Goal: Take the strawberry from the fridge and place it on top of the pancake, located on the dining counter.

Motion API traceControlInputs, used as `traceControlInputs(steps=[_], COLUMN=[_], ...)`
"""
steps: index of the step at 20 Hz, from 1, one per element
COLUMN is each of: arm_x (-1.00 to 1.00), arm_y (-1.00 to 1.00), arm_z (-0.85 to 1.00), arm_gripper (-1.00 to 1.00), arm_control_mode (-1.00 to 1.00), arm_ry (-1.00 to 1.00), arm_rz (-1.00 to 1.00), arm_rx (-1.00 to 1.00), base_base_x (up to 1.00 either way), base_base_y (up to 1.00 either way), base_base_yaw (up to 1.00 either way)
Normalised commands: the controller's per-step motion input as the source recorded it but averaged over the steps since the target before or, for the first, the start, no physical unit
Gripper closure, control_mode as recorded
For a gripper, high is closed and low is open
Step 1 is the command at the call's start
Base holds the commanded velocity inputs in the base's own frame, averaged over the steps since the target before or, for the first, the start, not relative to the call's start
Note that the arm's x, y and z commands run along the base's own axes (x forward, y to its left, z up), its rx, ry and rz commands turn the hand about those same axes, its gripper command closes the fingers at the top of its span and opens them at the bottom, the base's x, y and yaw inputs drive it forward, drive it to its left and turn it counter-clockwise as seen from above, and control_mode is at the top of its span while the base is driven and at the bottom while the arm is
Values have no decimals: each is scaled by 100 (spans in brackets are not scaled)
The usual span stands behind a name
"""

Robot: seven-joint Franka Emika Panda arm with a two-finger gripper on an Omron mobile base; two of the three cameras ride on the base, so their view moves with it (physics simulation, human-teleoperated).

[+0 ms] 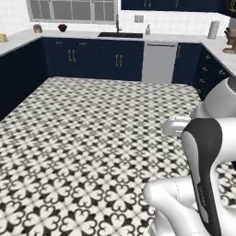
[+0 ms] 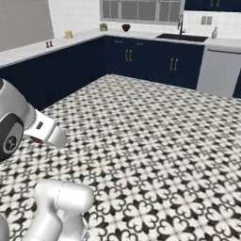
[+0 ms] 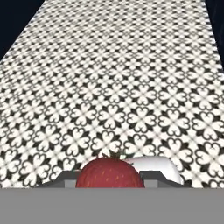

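Gripper (image 3: pixel 110 180) closed on the strawberry (image 3: pixel 109 173), carried low over the patterned floor (image 3: pixel 113 78). Dining counter lies on the left, pancake somewhere out of frame; bearing undetermined.

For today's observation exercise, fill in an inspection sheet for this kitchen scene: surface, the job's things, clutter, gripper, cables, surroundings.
Surface: black-and-white patterned floor ahead of the base.
Job's things: strawberry, red, sits between the finger tips in the hand view.
Clutter: dark red round fruit, soap bottle and small items on the far marbled counter.
Gripper: gripper shut on the strawberry.
Cables: nothing seen.
Surroundings: navy cabinets with brass handles, black sink under windows, white dishwasher.
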Motion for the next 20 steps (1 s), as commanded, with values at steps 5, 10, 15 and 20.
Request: traceControlInputs(steps=[5, 10, 15, 20], arm_x=[0, 0, 0, 0], arm_y=[0, 0, 0, 0], arm_z=[0, 0, 0, 0], arm_gripper=[100, 100, 100, 100], arm_control_mode=[100, 100, 100, 100], arm_ry=[0, 0, 0, 0], arm_rz=[0, 0, 0, 0], arm_rx=[0, 0, 0, 0], base_base_x=[33, 72, 100, 100], base_base_y=[14, 1, -13, -24], base_base_yaw=[81, 78, 75, 42])
